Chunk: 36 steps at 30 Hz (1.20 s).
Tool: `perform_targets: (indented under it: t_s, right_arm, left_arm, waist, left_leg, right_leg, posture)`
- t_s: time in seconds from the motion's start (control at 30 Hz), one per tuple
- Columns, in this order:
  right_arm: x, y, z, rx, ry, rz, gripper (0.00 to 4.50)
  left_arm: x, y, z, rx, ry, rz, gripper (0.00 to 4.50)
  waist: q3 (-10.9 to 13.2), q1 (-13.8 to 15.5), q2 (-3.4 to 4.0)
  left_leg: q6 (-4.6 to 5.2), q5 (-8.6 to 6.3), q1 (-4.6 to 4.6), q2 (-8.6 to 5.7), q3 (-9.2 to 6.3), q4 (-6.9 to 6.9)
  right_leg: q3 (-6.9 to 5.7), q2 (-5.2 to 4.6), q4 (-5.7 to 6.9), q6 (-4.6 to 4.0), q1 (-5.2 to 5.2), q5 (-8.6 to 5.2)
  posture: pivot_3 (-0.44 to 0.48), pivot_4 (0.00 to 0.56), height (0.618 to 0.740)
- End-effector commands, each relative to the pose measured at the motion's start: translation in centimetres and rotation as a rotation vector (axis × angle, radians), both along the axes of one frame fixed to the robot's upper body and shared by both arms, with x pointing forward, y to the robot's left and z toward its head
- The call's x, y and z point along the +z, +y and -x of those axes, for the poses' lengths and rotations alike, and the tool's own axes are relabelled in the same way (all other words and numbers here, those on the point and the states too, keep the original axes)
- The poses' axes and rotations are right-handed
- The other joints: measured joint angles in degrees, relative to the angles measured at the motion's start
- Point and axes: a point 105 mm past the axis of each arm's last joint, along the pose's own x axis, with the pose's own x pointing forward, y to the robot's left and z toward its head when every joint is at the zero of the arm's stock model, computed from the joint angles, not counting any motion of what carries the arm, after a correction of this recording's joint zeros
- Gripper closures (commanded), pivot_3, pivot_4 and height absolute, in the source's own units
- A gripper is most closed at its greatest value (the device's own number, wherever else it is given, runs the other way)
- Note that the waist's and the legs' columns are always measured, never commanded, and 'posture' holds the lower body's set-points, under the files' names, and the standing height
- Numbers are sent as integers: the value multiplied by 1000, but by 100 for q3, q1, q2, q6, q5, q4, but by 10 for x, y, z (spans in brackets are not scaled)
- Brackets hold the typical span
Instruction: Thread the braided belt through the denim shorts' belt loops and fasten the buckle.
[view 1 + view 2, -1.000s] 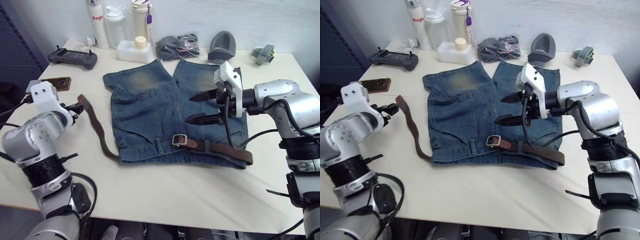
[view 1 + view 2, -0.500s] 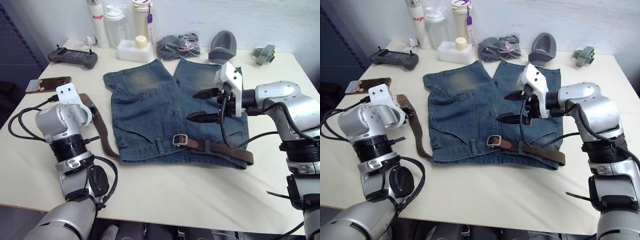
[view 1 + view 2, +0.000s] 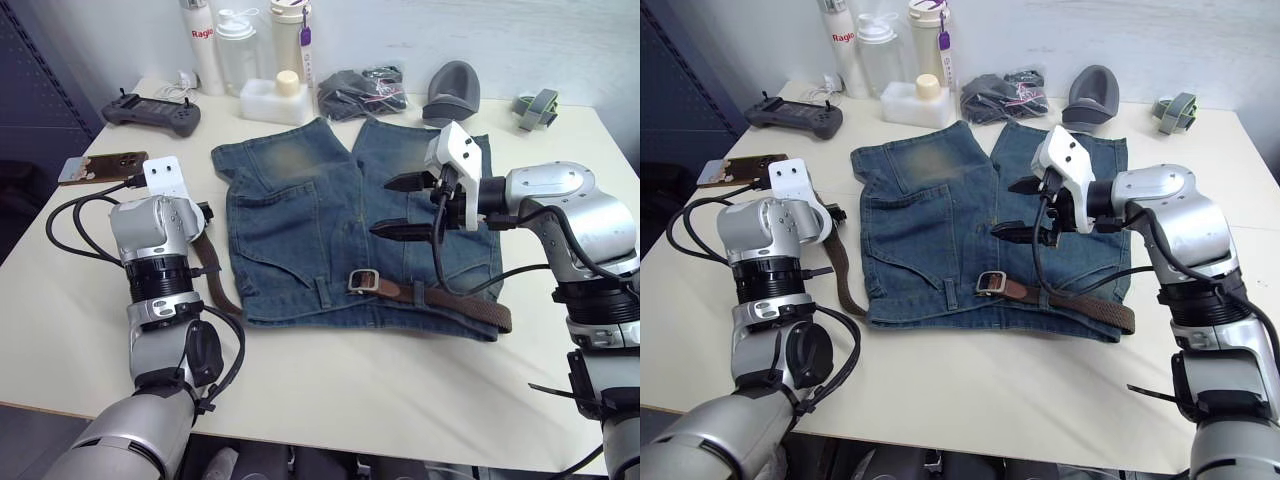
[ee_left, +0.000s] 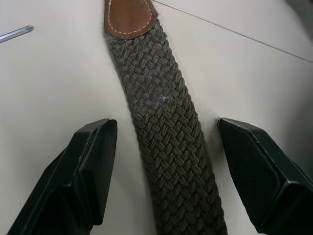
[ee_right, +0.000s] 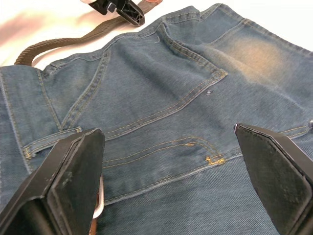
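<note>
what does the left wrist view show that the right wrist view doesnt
Left wrist view alone: the braided belt's tan leather tip with pale stitching, lying on the bare table beyond the open left gripper fingers.

Right wrist view alone: the denim shorts, their front pocket stitching and a faded patch, framed by the open right gripper.

Both: the braided belt itself, seen in the right wrist view as a brown curve beyond the shorts.

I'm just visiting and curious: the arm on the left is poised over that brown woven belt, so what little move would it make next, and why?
Probably lower and close. The left gripper is open, its black fingers either side of the dark-brown braided belt near its tan leather tip, which lies free on the table, beside the blue denim shorts. Threading needs that end held.
</note>
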Motion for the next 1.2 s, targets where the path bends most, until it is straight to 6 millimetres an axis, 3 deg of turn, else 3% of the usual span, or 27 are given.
perform_targets:
  t_s: [0.03, 0.17, 0.2, 0.27, 0.37, 0.5, 0.67, 0.87, 0.97, 1.03, 1.13, 1.2]
  right_arm:
    - [13, 0, 0, 7, -55, -5, 0]
    - [11, 0, -1, 3, -56, 2, 0]
    - [11, 1, -2, 3, -57, 4, 0]
    - [10, 1, -2, 1, -61, 6, 0]
    - [10, 2, -5, -4, -67, 6, 0]
    - [7, 5, -6, 1, -66, 3, 0]
    - [9, 8, -10, 3, -75, 1, 0]
    - [12, 13, -7, 20, -84, -11, 0]
    - [10, 12, -8, 12, -108, -15, 0]
    - [9, 11, -8, 7, -120, -15, 0]
    - [4, 15, -7, 19, -191, 42, 0]
    - [3, 20, -5, 41, -260, 75, 0]
  left_arm:
    - [-3, -5, 0, -13, 5, -59, 854]
    - [-14, -2, 5, 23, 58, -54, 854]
    - [-18, 2, 9, 49, 83, -62, 1094]
    - [-24, 12, 16, 94, 129, -103, 1659]
    - [-27, 23, 22, 146, 164, -137, 2895]
    - [-13, 31, 25, 187, 139, -234, 4484]
    - [13, 31, 22, 184, 56, -388, 4484]
    - [36, 8, 22, 49, -105, -661, 4484]
    - [40, -33, 21, -179, -243, -672, 4484]
    - [42, -42, 22, -242, -276, -683, 4484]
    - [64, -95, 29, -658, -507, -684, 4484]
    - [68, -107, 37, -810, -572, -689, 4484]
  waist:
    - [0, 0, 0]
    - [0, 6, 0]
    - [0, 5, -1]
    - [-1, -8, -1]
    - [-1, -89, -1]
    - [-1, -163, -1]
    - [2, -145, -5]
    - [6, -122, -12]
    - [6, -117, -12]
    - [6, -108, -12]
    - [6, -120, -12]
    - [7, -154, -10]
  left_leg:
    - [0, 0, 0, -1, 0, 0]
    - [1, 1, 0, -3, 0, -1]
    - [1, 1, 0, -4, 0, -2]
    - [1, 1, 0, -4, 0, -3]
    - [-1, 4, 8, -3, 8, -7]
    - [-10, 23, 30, -2, 27, -28]
    - [-17, 29, 36, 0, 28, -31]
    - [-16, 28, 31, -1, 25, -31]
    - [-15, 27, 29, -3, 25, -32]
    - [-15, 27, 27, -2, 25, -32]
    - [-14, 28, 21, -2, 25, -30]
    - [-14, 28, 21, -2, 24, -32]
  right_leg:
    - [0, -1, 0, 0, 0, 0]
    - [-2, -4, 0, 1, 0, 0]
    - [-2, -4, 0, 1, 0, 0]
    - [-2, -4, 0, 1, 0, 1]
    - [-2, -4, 1, 1, 1, 1]
    - [0, -6, 7, 1, 1, 0]
    - [0, -7, 15, 1, 1, 0]
    - [-3, -10, 6, 1, 0, 1]
    - [-3, -13, 5, 1, 0, 1]
    - [-4, -13, 2, 0, 1, 1]
    - [-7, -13, -4, 0, 0, 0]
    - [-8, -13, -5, -2, -1, 0]
  posture:
    - [0, 150, 656]
    - [0, 150, 656]
    - [0, 150, 656]
    - [0, 150, 656]
    - [0, 150, 656]
    - [0, 150, 656]
    - [0, 150, 656]
    - [0, 150, 656]
    - [0, 150, 656]
    - [0, 150, 656]
    - [0, 150, 656]
    - [0, 150, 656]
